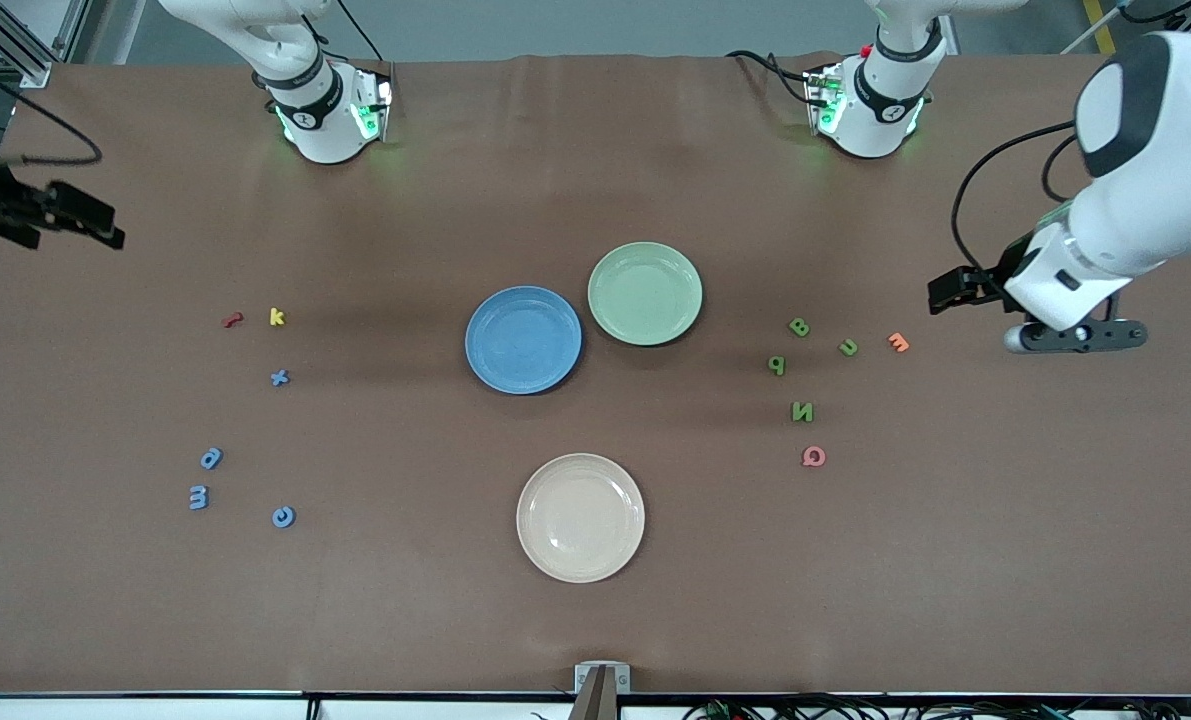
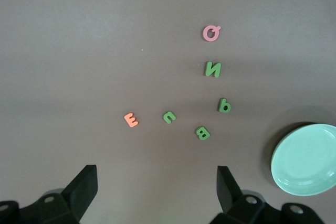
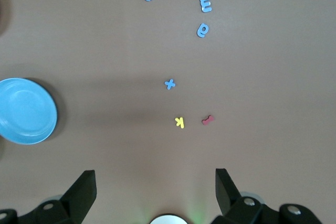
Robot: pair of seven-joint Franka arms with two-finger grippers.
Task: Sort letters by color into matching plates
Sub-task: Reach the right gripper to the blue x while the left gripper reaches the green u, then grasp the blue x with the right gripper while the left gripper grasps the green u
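The blue plate [image 1: 523, 340] and the pale green plate [image 1: 645, 293] lie side by side mid-table. Four green letters [image 1: 800, 327] [image 1: 848, 347] [image 1: 776, 365] [image 1: 803, 411] lie toward the left arm's end; the left wrist view shows them [image 2: 202, 132] and the green plate [image 2: 307, 158]. Four blue letters [image 1: 279, 377] [image 1: 211, 458] [image 1: 198, 497] [image 1: 283, 516] lie toward the right arm's end; the right wrist view shows them [image 3: 169, 84] and the blue plate [image 3: 26, 111]. My left gripper [image 1: 945, 293] [image 2: 156, 190] and right gripper [image 1: 100, 228] [image 3: 155, 192] hang open and empty above the table's ends.
A cream plate [image 1: 580, 517] lies nearer the front camera than the other two plates. An orange letter [image 1: 897, 342] and a pink letter [image 1: 813, 456] lie among the green ones. A yellow letter [image 1: 276, 317] and a red letter [image 1: 232, 320] lie near the blue ones.
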